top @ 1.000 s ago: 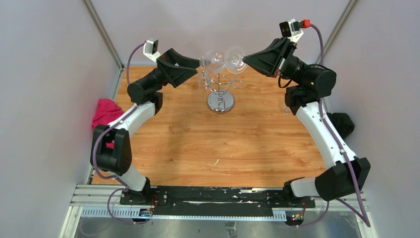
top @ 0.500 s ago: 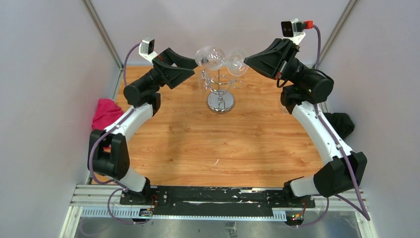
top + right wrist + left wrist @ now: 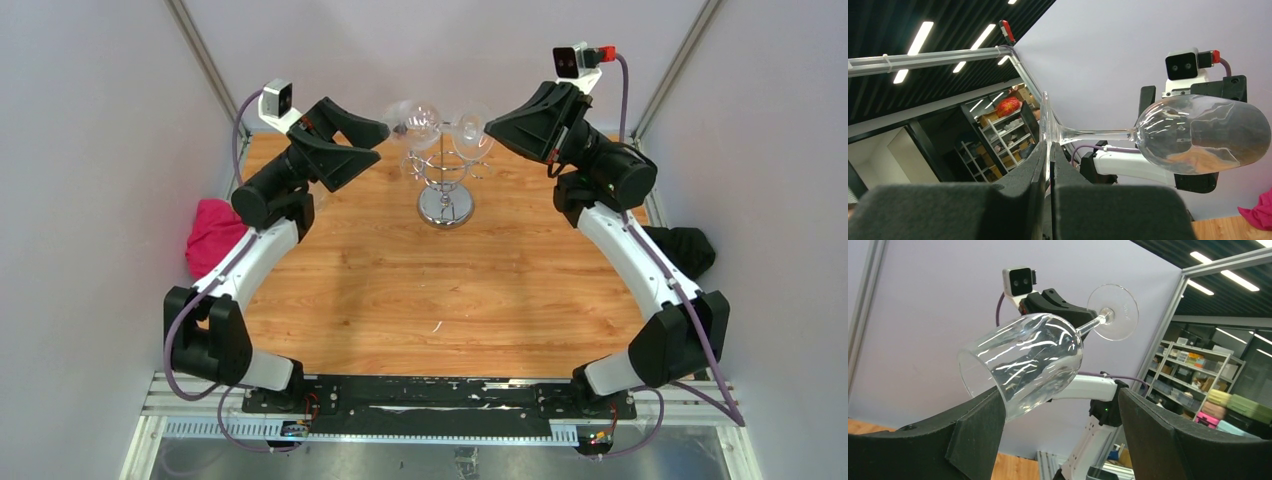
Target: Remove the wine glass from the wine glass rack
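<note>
The clear stemmed wine glass (image 3: 428,120) is being held on its side above the shiny chrome wire rack (image 3: 445,178), which is standing on the wooden worktop (image 3: 450,290). Its round foot is being clamped by the right end effector (image 3: 1049,156). Its bowl is being faced by the left end effector (image 3: 382,138), fingers apart.

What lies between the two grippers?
The wine glass, sideways: the right gripper pinches its foot, the left gripper stands open in front of its bowl. The top view shows it.
</note>
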